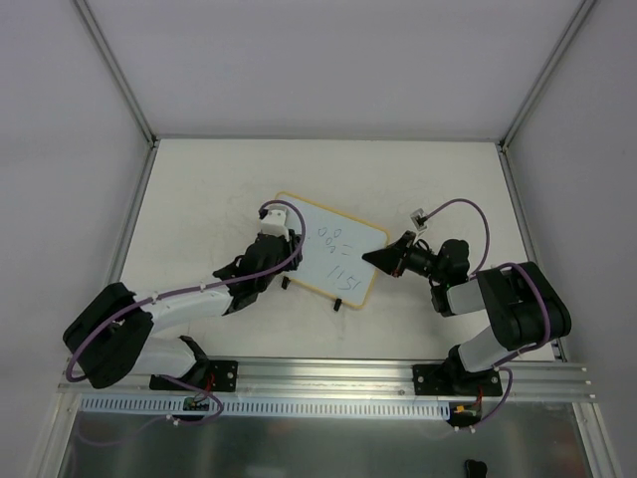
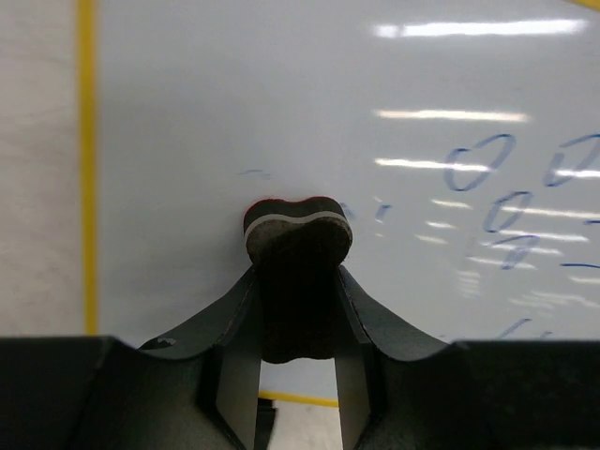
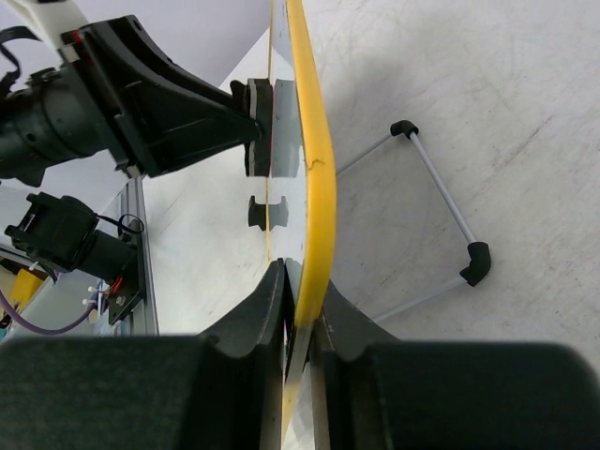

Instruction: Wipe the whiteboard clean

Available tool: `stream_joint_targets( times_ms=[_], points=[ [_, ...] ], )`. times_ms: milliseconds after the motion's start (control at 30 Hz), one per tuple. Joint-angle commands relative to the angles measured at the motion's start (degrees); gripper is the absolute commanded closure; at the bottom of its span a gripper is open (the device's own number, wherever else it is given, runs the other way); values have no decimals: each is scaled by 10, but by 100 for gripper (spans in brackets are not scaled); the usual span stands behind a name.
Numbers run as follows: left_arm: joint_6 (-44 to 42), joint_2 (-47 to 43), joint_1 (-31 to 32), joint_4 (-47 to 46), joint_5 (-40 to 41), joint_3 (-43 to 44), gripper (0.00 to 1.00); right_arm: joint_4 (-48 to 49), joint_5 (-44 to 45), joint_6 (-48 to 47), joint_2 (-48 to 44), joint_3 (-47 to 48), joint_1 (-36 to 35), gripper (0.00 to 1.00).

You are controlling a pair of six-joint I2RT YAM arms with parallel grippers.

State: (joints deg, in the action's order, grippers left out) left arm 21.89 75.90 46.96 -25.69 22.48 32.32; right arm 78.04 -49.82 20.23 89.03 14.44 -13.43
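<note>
– How's the left arm (image 1: 189, 299)?
– Stretched forward and rightward, left gripper (image 2: 298, 277) clamped on the eraser (image 2: 298, 239).
– And the right?
– Elbow folded, reaching leftward, right gripper (image 3: 300, 281) pinching the yellow edge of the whiteboard (image 3: 314, 141).

Yellow-framed whiteboard (image 1: 333, 261) propped at a tilt, blue handwriting on part of its face

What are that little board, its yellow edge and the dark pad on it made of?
The whiteboard looks like a glossy coated panel: lamps mirror in it as bright streaks. Its yellow frame seems plastic, evenly coloured with a soft sheen. The eraser looks like matte dark felt or foam, with a pale layer showing.
</note>
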Motion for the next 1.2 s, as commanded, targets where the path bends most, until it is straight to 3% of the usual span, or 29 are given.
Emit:
stream_joint_targets(
  times_ms=[0, 133, 367, 867, 1033, 1167],
  points=[
    [-5, -42, -53, -1, 10, -49, 100, 97, -22, -87, -5, -6, -7, 100],
    [-2, -65, -93, -4, 9, -75, 100, 97, -22, -87, -5, -6, -7, 100],
    [12, -42, -93, -24, -47, -60, 100, 97, -24, -84, -4, -5, -7, 100],
    [40, 32, 88, -41, 6, 47, 100, 98, -27, -80, -3, -2, -8, 100],
    [48, 77, 96, -48, 13, 58, 100, 97, -29, -78, -1, -1, -7, 100],
    [45, 73, 63, -48, 6, 47, 100, 98, -28, -77, -3, -2, -7, 100]
  ],
)
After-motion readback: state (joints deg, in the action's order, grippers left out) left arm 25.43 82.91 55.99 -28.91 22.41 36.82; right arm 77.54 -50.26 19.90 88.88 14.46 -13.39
